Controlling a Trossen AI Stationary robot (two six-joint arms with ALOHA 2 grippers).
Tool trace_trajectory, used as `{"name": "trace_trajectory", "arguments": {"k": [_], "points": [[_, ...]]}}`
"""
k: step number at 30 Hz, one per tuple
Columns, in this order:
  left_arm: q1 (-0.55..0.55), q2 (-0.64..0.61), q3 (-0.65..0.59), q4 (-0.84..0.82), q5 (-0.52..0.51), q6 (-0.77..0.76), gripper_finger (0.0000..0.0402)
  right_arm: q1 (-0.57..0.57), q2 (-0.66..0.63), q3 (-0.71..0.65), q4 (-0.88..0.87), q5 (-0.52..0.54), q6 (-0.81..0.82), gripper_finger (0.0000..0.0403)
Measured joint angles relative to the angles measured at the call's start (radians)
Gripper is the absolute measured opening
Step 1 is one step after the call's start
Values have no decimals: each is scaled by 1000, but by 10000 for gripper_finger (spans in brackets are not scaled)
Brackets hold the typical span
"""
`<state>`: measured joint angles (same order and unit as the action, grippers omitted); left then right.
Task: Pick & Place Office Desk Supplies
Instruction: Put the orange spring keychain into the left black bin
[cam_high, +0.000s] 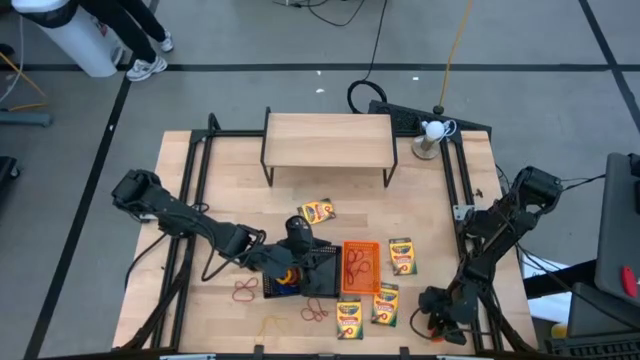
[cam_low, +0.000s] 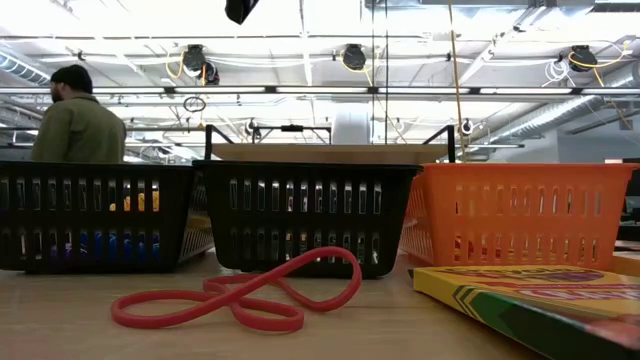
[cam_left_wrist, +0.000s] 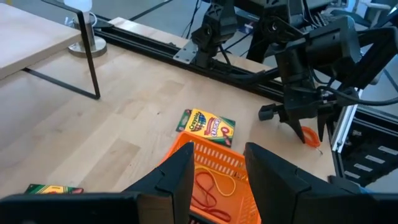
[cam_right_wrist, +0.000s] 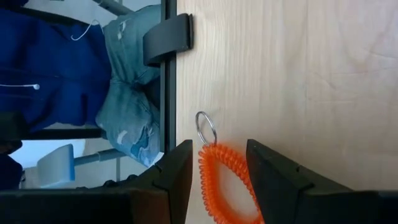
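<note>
The left gripper (cam_left_wrist: 216, 177) is seen parted and empty above the orange tray (cam_left_wrist: 219, 163), where red rubber bands (cam_left_wrist: 208, 186) lie. The right gripper (cam_right_wrist: 217, 171) is likewise parted, straddling an orange coil key ring (cam_right_wrist: 224, 186) on the table (cam_right_wrist: 298, 74); no clamp is visible.

The orange tray (cam_high: 361, 268) holds red bands (cam_high: 357, 264). The crayon boxes (cam_high: 401, 255) are yellow and green. The coil (cam_right_wrist: 222, 185) is orange, the bench (cam_high: 230, 185) light wood.
</note>
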<state>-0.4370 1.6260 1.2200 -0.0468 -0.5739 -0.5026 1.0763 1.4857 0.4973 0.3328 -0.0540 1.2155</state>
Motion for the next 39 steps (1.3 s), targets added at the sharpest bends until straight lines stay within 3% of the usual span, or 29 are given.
{"name": "trace_trajectory", "arguments": {"k": [22,39], "points": [[0,0,0,-1,0,-49,143,-1,62,0,74,2,-188,141],[0,0,0,-3,0,-49,143,-1,68,0,111,-26,-177,141]]}}
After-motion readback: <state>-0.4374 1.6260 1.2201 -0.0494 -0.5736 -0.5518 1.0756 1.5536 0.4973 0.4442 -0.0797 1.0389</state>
